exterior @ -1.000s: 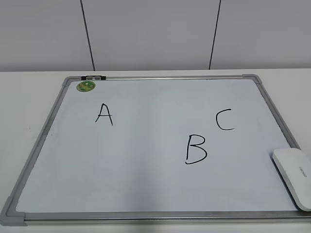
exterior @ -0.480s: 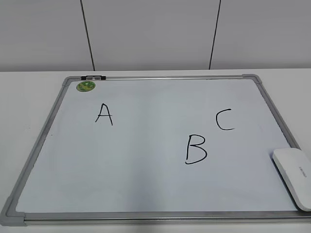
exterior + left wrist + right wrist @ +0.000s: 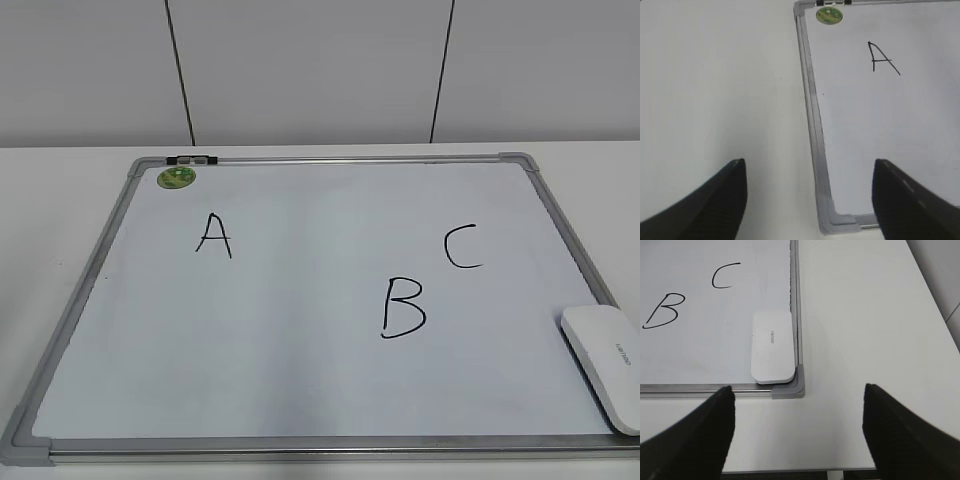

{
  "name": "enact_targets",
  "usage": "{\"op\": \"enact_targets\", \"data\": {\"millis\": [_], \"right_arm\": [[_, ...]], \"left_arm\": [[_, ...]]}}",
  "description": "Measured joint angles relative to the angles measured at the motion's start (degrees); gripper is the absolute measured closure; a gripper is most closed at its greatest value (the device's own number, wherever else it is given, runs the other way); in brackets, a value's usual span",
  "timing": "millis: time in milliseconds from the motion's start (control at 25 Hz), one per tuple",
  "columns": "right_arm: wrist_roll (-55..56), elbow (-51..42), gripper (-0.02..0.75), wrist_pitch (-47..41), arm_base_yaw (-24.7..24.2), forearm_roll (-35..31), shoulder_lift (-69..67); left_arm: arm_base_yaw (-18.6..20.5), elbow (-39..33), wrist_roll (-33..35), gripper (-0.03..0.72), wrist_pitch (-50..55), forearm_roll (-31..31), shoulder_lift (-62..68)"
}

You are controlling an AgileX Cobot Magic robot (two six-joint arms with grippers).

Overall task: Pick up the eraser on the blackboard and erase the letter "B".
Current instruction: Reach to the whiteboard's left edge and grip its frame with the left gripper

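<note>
The blackboard (image 3: 300, 350) is a white board in a silver frame, flat on the table. The white eraser (image 3: 605, 362) lies at its near right corner; in the right wrist view the eraser (image 3: 772, 346) sits against the frame. The black letter "B" (image 3: 402, 308) is left of the eraser, also in the right wrist view (image 3: 661, 311). No gripper shows in the exterior view. My right gripper (image 3: 797, 395) is open and empty, above the table just before the board's corner. My left gripper (image 3: 810, 167) is open and empty over the board's near left corner (image 3: 840, 222).
A black "A" (image 3: 214, 236) and "C" (image 3: 462, 247) are on the board, and a round green magnet (image 3: 177, 178) sits at its far left corner. The table's front edge (image 3: 805, 471) runs just below the right gripper. A panelled wall stands behind.
</note>
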State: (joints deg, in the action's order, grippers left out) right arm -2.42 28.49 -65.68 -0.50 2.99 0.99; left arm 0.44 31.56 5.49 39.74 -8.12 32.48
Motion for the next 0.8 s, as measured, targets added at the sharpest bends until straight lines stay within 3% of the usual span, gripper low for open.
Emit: {"op": "enact_targets", "data": {"millis": [320, 800], "right_arm": [[0.00, 0.00, 0.148, 0.00, 0.00, 0.00, 0.00], [0.00, 0.00, 0.148, 0.00, 0.00, 0.00, 0.00]], "left_arm": [[-0.83, 5.49, 0.00, 0.100, -5.76, -0.39, 23.25], [-0.83, 32.09, 0.00, 0.126, 3.40, -1.66, 57.98]]}}
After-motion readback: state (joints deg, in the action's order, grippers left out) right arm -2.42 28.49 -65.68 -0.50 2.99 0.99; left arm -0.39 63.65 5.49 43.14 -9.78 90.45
